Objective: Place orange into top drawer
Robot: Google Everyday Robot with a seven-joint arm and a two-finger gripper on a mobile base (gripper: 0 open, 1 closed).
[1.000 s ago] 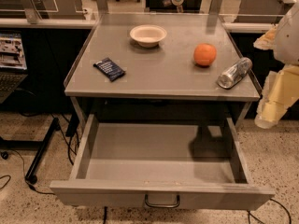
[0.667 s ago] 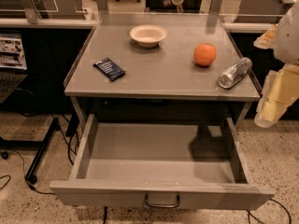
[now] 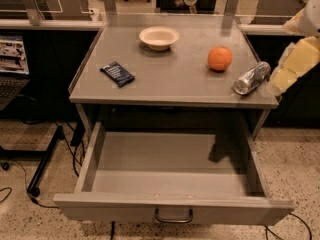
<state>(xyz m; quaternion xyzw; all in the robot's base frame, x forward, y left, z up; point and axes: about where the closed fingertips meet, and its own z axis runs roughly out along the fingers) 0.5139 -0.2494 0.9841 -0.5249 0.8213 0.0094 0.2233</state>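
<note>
Orange (image 3: 220,58) fruit sits on the grey tabletop (image 3: 175,84), toward the back right. It is just beside the silver can (image 3: 251,77), which lies on its side near the right edge. A white bowl (image 3: 159,37) stands near the back and a dark packet (image 3: 117,74) lies flat on the left, both well apart from the fruit.

Below, the top drawer (image 3: 165,159) is pulled fully out. Its bare floor is open from above and its handle (image 3: 173,216) faces me, so I judge it is ready to receive the fruit.

The gripper (image 3: 292,66) hangs off the right side of the table, just beyond the can and well above tabletop height. It holds nothing, and it is spread wide open. The orange lies to its left, near but not touching, with the can between them.

The grasp seems not yet made. The reach will probably need to come over or behind the can, which looks likely to roll if nudged.
</note>
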